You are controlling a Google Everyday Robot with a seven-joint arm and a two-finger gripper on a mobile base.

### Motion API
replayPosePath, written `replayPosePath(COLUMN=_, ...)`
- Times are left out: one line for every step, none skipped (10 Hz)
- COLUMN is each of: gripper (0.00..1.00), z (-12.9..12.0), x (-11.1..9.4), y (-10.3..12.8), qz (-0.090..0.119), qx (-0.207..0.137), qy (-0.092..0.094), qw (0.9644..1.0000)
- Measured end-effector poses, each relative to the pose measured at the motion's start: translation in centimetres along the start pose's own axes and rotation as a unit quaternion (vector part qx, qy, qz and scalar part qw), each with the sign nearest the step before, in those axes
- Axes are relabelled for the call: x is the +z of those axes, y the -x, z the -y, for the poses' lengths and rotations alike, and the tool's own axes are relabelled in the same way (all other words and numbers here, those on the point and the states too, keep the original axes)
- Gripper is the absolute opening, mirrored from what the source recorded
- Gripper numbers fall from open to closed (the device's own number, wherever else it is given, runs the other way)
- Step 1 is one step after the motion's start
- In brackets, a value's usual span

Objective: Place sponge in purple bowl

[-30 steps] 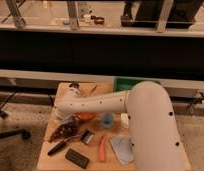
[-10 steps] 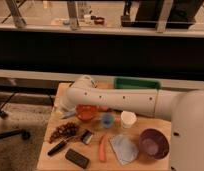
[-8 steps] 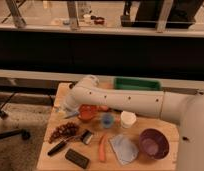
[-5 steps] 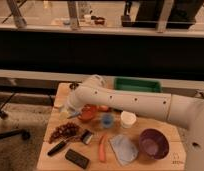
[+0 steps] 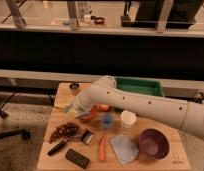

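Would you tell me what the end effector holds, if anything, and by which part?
Cannot be told: the end effector, over the table's left side, meets a yellowish thing, perhaps the sponge.

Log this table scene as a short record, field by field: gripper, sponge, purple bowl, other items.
gripper: over table's left side, beside orange bowl
sponge: likely the pale yellow piece at gripper; grasp unclear
purple bowl: front right, apart from gripper, sponge not in it
between: blue cup, white cup, carrot, cloth
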Motion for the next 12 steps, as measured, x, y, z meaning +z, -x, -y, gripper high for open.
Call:
replayPosePath(gripper=0.10, z=0.2, x=-0.5, y=-0.7, qz=0.000, qx=0.005, qy=-0.001, qw=1.0000)
replayPosePath(gripper=0.10, z=0.6, x=-1.1, y=-1.7, qz=0.001, qx=0.012, qy=-0.003, qw=0.9999)
replayPosePath(gripper=0.10, z=1.0, x=-1.6, y=-2.5, qz=0.002, qx=0.018, qy=-0.004, qw=0.9998)
replayPosePath(gripper=0.10, z=1.4, x=-2.1, y=-3.3, qz=0.002, qx=0.026, qy=-0.007, qw=0.9996)
replayPosePath(gripper=0.10, z=1.8, x=-2.4, y=-4.0, qz=0.002, qx=0.032, qy=-0.008, qw=0.9994)
replayPosePath(gripper=0.10, z=2.1, x=-2.7, y=-4.8, qz=0.001, qx=0.039, qy=-0.009, qw=0.9992)
replayPosePath(gripper=0.10, z=2.4, x=-3.1, y=-5.6, qz=0.000, qx=0.048, qy=-0.011, qw=0.9988)
replayPosePath(gripper=0.10, z=2.6, x=-3.5, y=-6.4, qz=-0.001, qx=0.055, qy=-0.013, qw=0.9984)
replayPosePath(gripper=0.10, z=2.8, x=-3.8, y=-7.0, qz=-0.002, qx=0.061, qy=-0.015, qw=0.9980)
replayPosePath(gripper=0.10, z=3.0, x=-4.5, y=-8.0, qz=-0.003, qx=0.068, qy=-0.019, qw=0.9975)
replayPosePath(gripper=0.10, z=3.1, x=-5.0, y=-8.4, qz=-0.004, qx=0.072, qy=-0.021, qw=0.9972)
replayPosePath(gripper=0.10, z=3.2, x=-5.7, y=-9.0, qz=-0.004, qx=0.076, qy=-0.024, qw=0.9968)
